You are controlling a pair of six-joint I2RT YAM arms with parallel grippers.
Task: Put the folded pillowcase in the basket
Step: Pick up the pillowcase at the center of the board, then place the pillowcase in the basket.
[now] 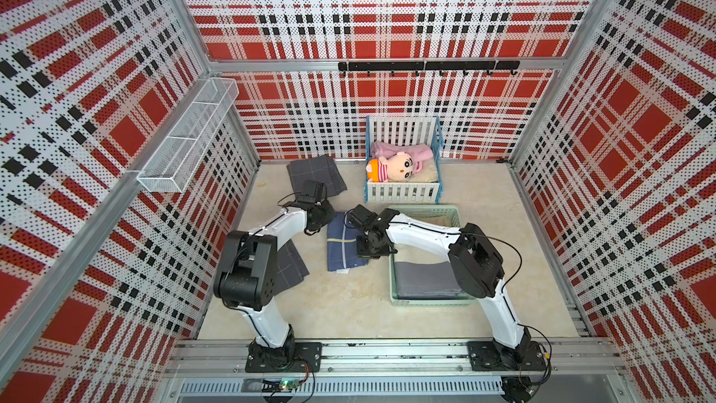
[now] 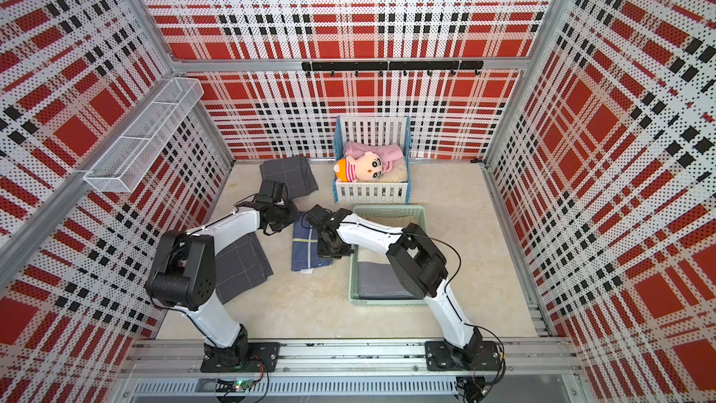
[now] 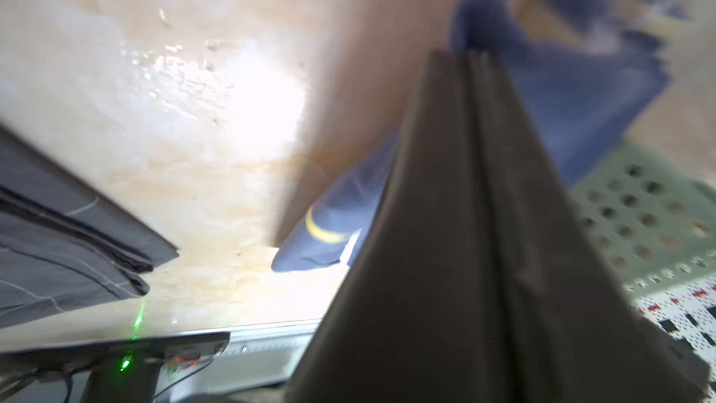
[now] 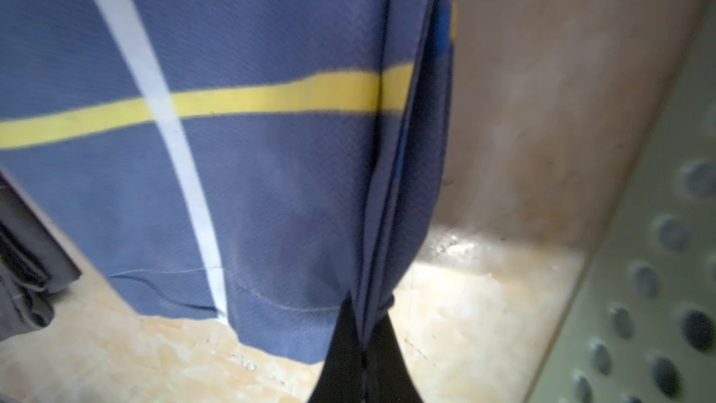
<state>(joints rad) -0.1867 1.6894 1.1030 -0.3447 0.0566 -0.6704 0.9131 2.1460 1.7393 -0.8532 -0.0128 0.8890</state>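
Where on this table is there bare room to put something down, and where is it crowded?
Bare: the table strip between the pillowcase, the basket and the front rail; also the strip right of the basket and the crib. The basket holds a grey cloth in its near half. Crowded: the left side, where two more grey cloths lie close to the pillowcase.

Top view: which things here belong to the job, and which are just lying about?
In the job: blue pillowcase, mint basket, left tool, right tool.
Lying about: toy crib, doll, pink blanket, grey cloths, wire rack, hook rail.
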